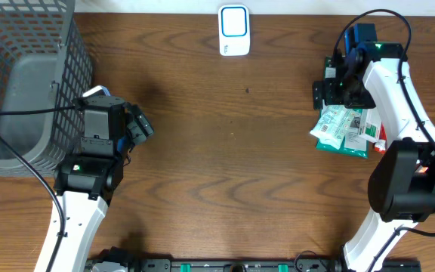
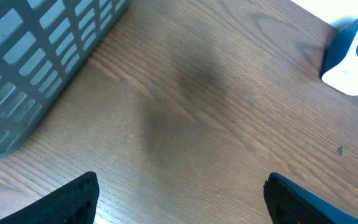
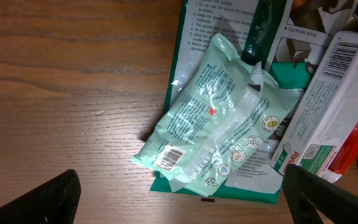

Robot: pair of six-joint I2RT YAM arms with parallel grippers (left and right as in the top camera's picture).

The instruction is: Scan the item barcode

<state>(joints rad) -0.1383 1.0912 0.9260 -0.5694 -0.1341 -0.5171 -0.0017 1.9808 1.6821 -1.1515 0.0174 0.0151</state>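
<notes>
Right hand [image 1: 342,92] hangs released just above the pale green packet [image 3: 216,124], which lies on a pile of packages [image 1: 357,140] at the right of the surface [image 1: 232,166]; left hand [image 1: 138,125] is released too. Nothing is grasped yet: pickup and presenting to the scanner [image 1: 233,30] remain.

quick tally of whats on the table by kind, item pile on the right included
grey mesh basket: 1
white and blue barcode scanner: 1
pale green plastic pouch: 1
dark green flat packet: 1
white and red carton: 1
red package: 1
round container: 1
total: 7 clearly seen; the pile may hide more
</notes>
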